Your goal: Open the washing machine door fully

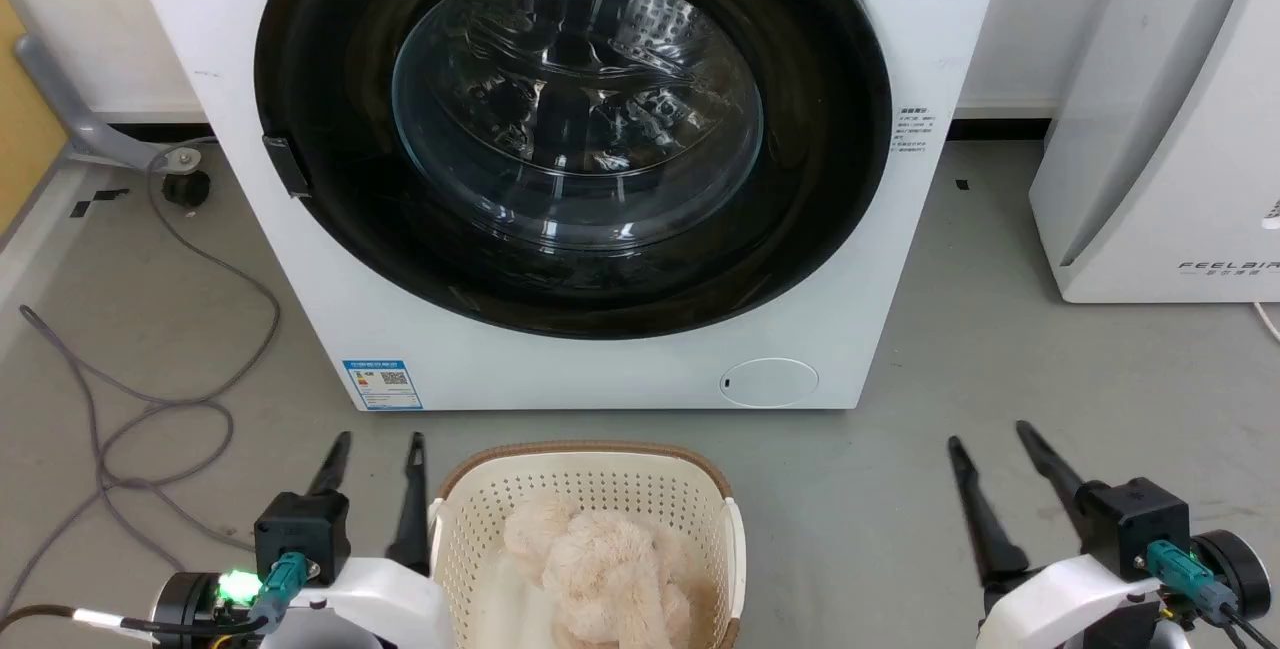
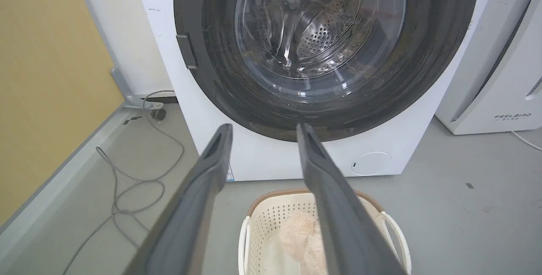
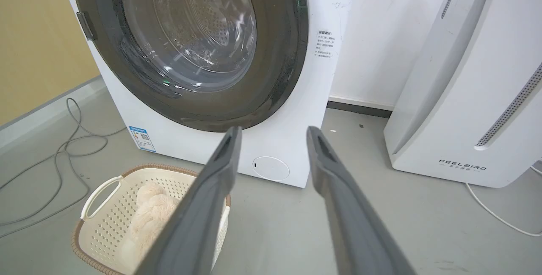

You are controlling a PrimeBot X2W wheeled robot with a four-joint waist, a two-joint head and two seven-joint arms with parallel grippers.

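Note:
The white washing machine [image 1: 560,369] stands straight ahead on the floor. Its round glossy black door [image 1: 820,189] with a clear glass bowl lies flat against the front, with a small dark latch tab [image 1: 285,166] at its left edge. My left gripper [image 1: 380,441] hangs open low at the left, well short of the machine, nothing between its fingers. My right gripper [image 1: 990,432] is open at the lower right, also apart from the machine. The door [image 2: 220,76] fills the top of the left wrist view beyond the left gripper [image 2: 262,127]. The right wrist view shows the door [image 3: 279,54] above the right gripper [image 3: 274,130].
A cream laundry basket [image 1: 455,539] holding fluffy beige laundry sits on the floor between my grippers, in front of the machine. A white FEELBIRD appliance [image 1: 1160,129] stands at the right. Grey cables [image 1: 130,399] loop over the floor at the left, near a yellow wall [image 2: 42,76].

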